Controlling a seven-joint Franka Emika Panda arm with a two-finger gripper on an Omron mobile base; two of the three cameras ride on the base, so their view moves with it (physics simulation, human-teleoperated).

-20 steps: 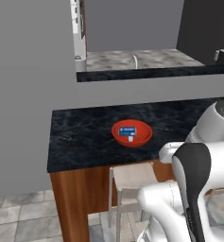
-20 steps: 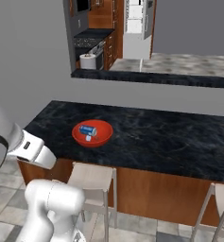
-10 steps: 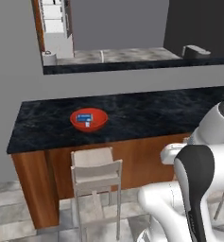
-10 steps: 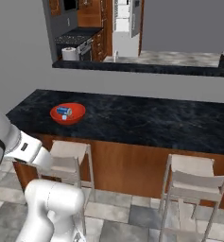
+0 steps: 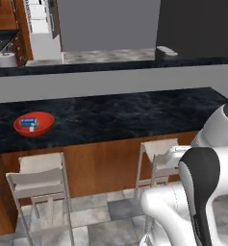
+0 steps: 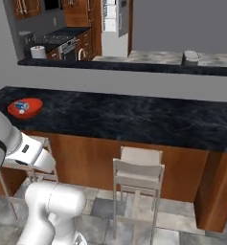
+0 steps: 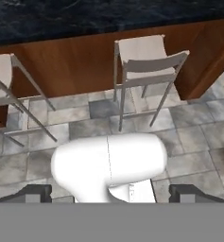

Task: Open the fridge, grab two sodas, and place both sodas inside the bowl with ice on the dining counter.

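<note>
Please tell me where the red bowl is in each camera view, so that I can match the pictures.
Left base view: the bowl sits far left on the dining counter.
Right base view: far left on the same counter, at the left edge.
Hand view: not in it.
Shared landmark: the stool under the counter.

Bench (image 5: 134, 113) is cut off at the left edge in the left base view and at the right edge in the right base view. Contents of the bowl (image 5: 34, 124) are too small to be resolved beyond a blue can (image 5: 28, 122); ice cannot be made out. Claw (image 7: 111, 193) is seen only as two dark tips (image 7: 30, 193) at the bottom of the hand view, set wide apart, the rest cropped; the left stool (image 7: 2, 90) is cut by that view's edge.
</note>
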